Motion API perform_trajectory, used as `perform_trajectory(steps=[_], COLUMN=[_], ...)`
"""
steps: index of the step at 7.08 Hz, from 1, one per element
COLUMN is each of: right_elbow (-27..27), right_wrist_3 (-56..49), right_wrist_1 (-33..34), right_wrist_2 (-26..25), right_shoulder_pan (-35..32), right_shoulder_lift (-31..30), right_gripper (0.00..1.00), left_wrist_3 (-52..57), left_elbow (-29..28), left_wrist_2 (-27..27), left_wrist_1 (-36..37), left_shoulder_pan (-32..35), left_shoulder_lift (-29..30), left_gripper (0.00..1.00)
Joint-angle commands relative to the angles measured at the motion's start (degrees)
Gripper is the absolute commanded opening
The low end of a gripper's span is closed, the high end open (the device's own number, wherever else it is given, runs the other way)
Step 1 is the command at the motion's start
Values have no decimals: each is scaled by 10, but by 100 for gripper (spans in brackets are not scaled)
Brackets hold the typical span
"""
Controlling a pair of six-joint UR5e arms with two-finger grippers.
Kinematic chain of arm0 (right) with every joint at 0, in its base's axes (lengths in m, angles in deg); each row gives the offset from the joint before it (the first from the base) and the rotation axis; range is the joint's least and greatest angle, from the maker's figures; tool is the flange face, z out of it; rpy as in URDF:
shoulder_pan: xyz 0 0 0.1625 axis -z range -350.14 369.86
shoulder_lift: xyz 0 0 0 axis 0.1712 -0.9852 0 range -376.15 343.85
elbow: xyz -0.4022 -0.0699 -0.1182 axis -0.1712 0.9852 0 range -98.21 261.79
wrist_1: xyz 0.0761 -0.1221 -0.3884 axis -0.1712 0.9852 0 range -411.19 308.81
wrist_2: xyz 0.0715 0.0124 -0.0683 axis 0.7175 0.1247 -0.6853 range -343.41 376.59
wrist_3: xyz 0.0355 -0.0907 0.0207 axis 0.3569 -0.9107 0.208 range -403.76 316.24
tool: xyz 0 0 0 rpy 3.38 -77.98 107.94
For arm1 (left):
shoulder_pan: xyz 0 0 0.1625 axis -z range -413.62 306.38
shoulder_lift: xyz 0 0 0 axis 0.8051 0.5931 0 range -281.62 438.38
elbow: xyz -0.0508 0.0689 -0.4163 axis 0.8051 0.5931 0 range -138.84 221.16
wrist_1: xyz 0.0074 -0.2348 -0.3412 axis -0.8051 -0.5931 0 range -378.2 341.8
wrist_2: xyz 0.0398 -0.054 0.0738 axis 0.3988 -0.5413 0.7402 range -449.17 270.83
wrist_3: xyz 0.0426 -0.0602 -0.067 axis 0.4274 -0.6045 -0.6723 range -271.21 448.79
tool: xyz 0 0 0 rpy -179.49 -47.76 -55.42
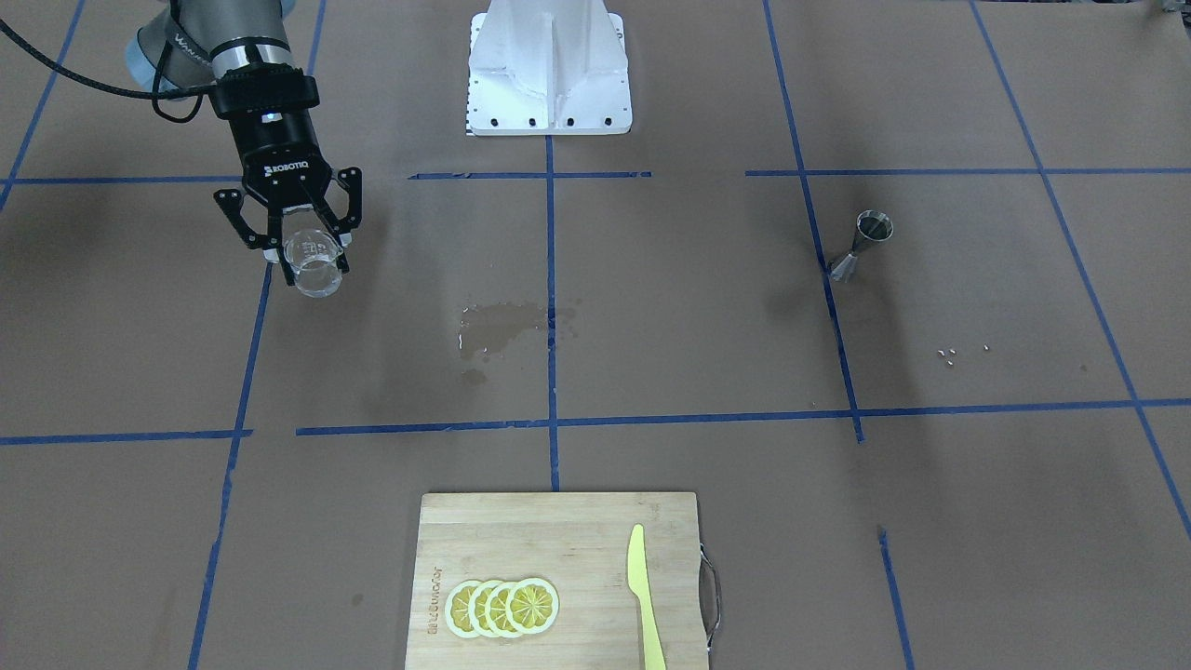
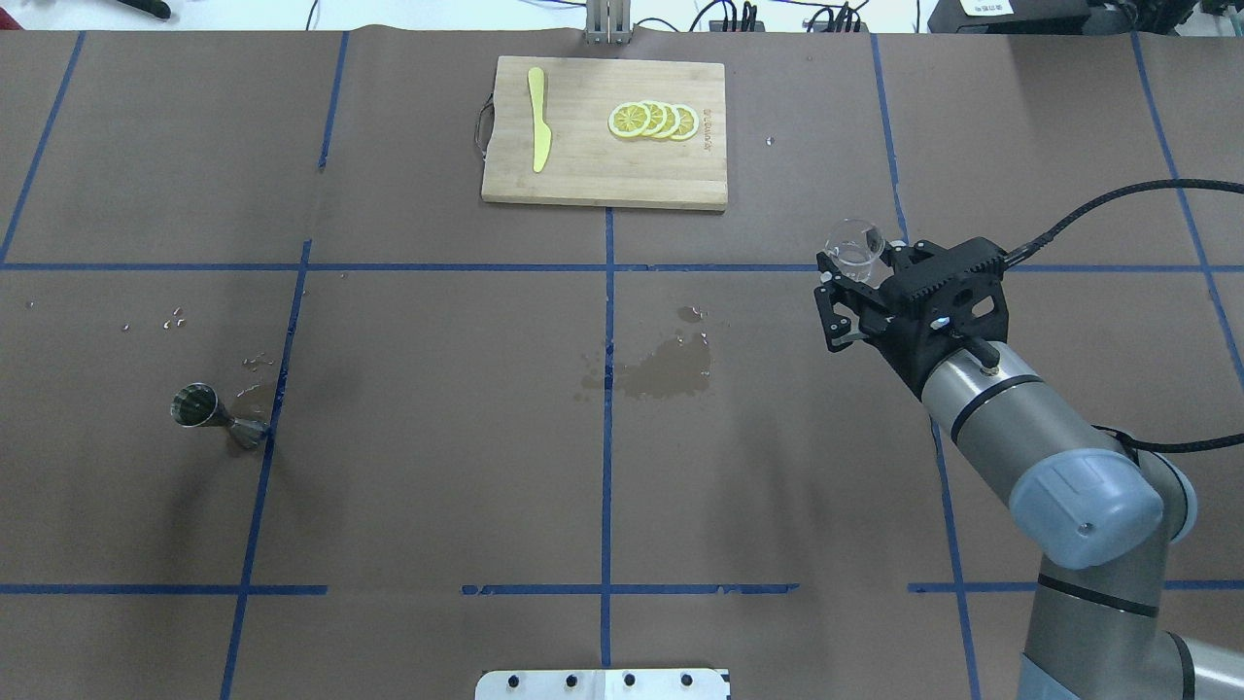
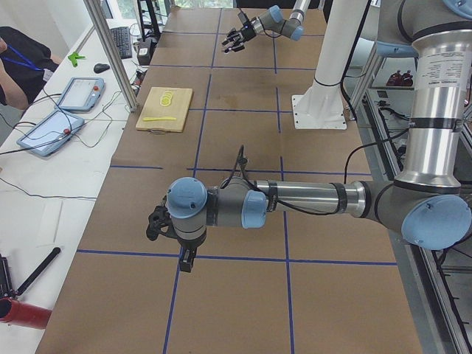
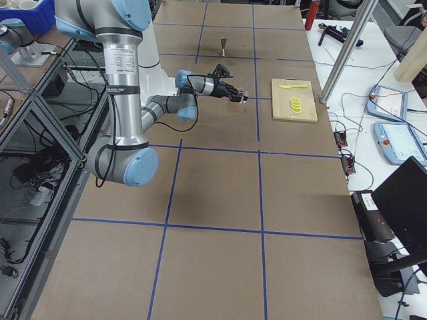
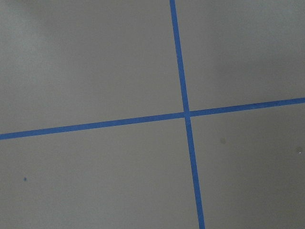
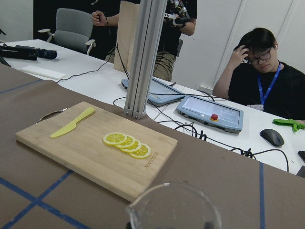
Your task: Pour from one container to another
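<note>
**A:** Right pincer (image 2: 860, 264) is up over the right half of the brown tabletop (image 2: 437, 486). Its fingers are clamped on the small clear glass beaker with a pouring lip (image 2: 853, 245). The beaker is off the surface and upright, mouth up.

**B:** And the small silver-grey hourglass-shaped metal jigger (image 2: 216, 416)?

**A:** Well apart from it, in the left half, upright beside a line of blue tape (image 2: 262, 467). Pale specks (image 2: 175, 319) are scattered near it.

**B:** Anything between the two?

**A:** A dark wet patch (image 2: 666, 369) on the tabletop's middle, just right of the centre tape line.

**B:** Over at the far edge?

**A:** A rectangular wooden cutting board (image 2: 583, 175), mid-edge. A fan of yellow lemon slices (image 2: 653, 120) lies on it, and a flat yellow plastic knife (image 2: 537, 131) lies beside them, apart.

**B:** Left pincer (image 3: 155, 225)?

**A:** Out high over the tabletop's left end, only seen from the side. I cannot tell whether it's open or closed. Its wrist camera shows just crossed tape.
</note>
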Motion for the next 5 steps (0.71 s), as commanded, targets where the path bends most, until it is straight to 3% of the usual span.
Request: perform_trajectory(steps=[1, 3, 5], right_elbow=[4, 28, 43], right_wrist_3=[3, 18, 27], right_wrist_1=[-76, -79, -88], right_wrist_2=[-3, -8, -54], right_shoulder_pan=[0, 1, 30], right_shoulder_lift=[-74, -98, -113], right_gripper=[0, 0, 0], left_wrist_3=[-1, -1, -1], left_elbow=[1, 2, 7], left_wrist_2=[1, 1, 0], left_wrist_1=[-16, -16, -16], left_shoulder_pan=[0, 0, 0], left_shoulder_lift=[-2, -2, -1], left_gripper=[100, 100, 100])
